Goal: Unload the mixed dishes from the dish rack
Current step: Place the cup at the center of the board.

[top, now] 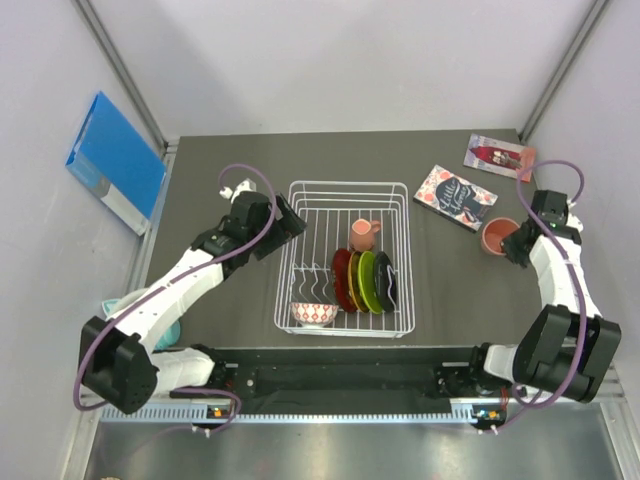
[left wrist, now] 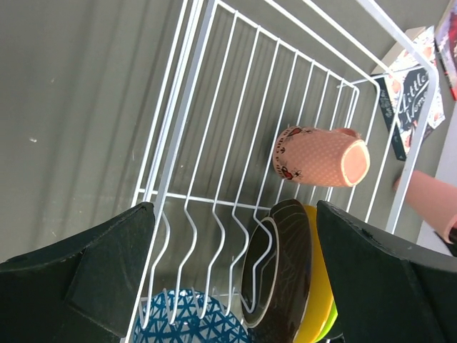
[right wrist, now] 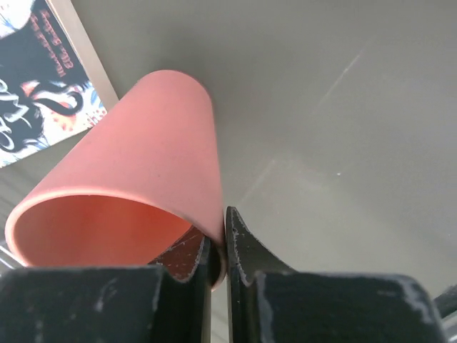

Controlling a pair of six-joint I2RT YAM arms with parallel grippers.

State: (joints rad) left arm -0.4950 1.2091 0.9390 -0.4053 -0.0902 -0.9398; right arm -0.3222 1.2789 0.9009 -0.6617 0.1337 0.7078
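Note:
The white wire dish rack [top: 290, 235] stands mid-table. It holds a salmon mug [top: 363, 234] standing upside down, a row of upright plates [top: 364, 281] in red, amber, lime-green and black, and a small patterned bowl [top: 313, 314] at its near left corner. My left gripper [top: 292, 225] is open and empty over the rack's left rim. Its wrist view shows the mug [left wrist: 321, 157], a dark plate [left wrist: 282, 271] and the bowl [left wrist: 186, 321] beyond the fingers [left wrist: 100, 271]. My right gripper [top: 513, 243] is shut on the rim of the tall pink cup [right wrist: 136, 186], right of the rack [top: 497, 235].
Two printed booklets [top: 455, 196] [top: 497, 154] lie at the back right, close to the pink cup. A blue folder [top: 115, 160] leans against the left wall. A teal object [top: 170, 332] sits by the left arm's base.

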